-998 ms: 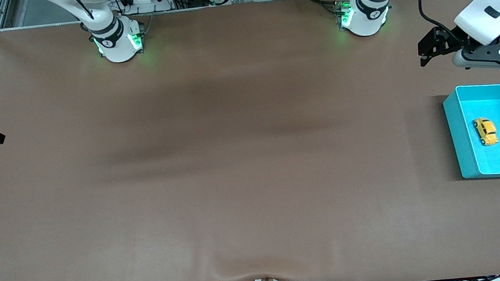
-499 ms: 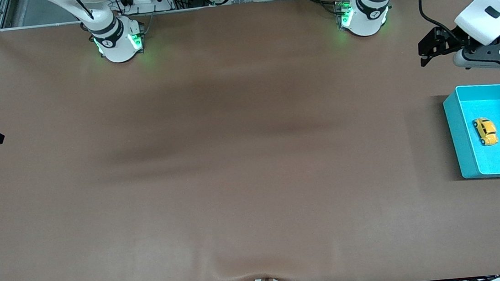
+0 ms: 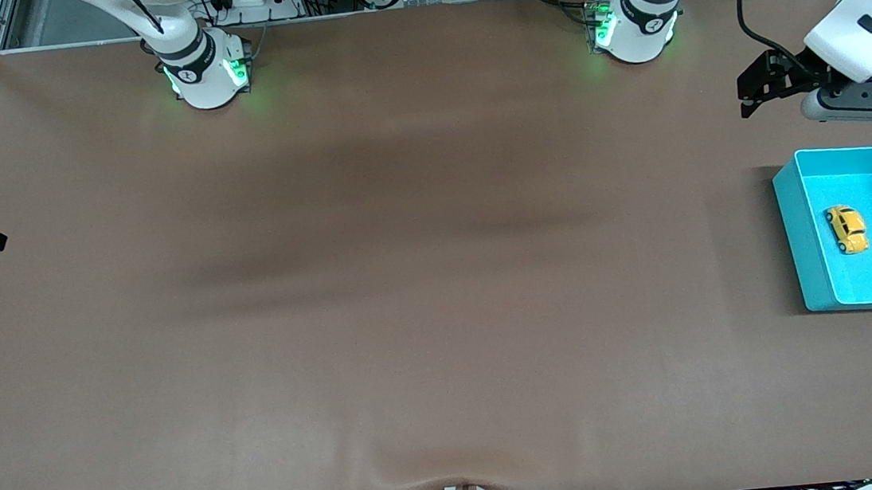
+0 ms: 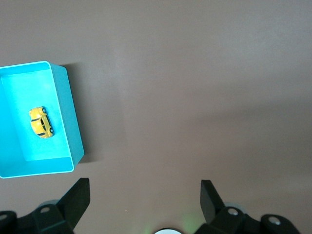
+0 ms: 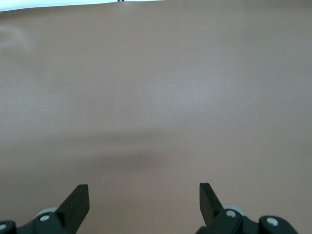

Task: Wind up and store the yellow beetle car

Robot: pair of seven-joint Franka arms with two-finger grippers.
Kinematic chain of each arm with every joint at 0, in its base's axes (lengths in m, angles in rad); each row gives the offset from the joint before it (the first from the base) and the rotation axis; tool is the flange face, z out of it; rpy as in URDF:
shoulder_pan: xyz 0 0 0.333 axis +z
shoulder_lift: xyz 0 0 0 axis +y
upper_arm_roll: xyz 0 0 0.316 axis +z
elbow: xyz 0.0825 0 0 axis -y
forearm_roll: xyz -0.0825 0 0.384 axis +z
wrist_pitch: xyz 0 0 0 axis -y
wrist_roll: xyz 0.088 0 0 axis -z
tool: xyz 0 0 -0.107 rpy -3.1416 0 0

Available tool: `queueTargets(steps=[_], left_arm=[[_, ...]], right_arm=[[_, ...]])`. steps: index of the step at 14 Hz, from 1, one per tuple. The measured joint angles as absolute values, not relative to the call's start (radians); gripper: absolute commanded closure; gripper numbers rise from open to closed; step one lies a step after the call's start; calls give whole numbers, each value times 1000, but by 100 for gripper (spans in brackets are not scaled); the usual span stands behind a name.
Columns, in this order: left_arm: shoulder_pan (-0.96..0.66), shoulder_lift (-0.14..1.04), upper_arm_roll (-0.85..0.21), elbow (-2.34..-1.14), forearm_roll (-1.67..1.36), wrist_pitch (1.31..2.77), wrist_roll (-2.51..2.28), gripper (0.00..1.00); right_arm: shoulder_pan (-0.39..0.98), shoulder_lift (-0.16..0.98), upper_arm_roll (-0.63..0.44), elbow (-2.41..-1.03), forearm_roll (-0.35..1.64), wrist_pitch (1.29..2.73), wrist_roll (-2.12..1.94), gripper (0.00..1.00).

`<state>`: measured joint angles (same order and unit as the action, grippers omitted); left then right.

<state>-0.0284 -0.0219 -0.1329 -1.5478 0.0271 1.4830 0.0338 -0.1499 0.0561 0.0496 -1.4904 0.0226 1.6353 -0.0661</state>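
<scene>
The yellow beetle car (image 3: 846, 229) lies inside the turquoise bin (image 3: 799, 242), near the wall at the car's 9 o'clock. It appears light, rigid and smooth; grip across its flanks. Left gripper (image 4: 145, 197) hangs spread over bare table at the bin's 12 o'clock; right gripper (image 5: 144, 197) waits, spread, holding nothing.

A brown cloth-covered table (image 3: 407, 280) spans the front view; a turquoise bin (image 3: 804, 257) sits directly on it at the edge toward the left arm's end; the two arm bases stand along its top edge.
</scene>
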Motion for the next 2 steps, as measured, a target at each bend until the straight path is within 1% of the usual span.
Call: queueTargets(steps=[2], left_arm=[[-26,-21,-133,-1548,27,1483,34,0]], right_arm=[[-150,56,50,-1490,22,1635,-66,0]])
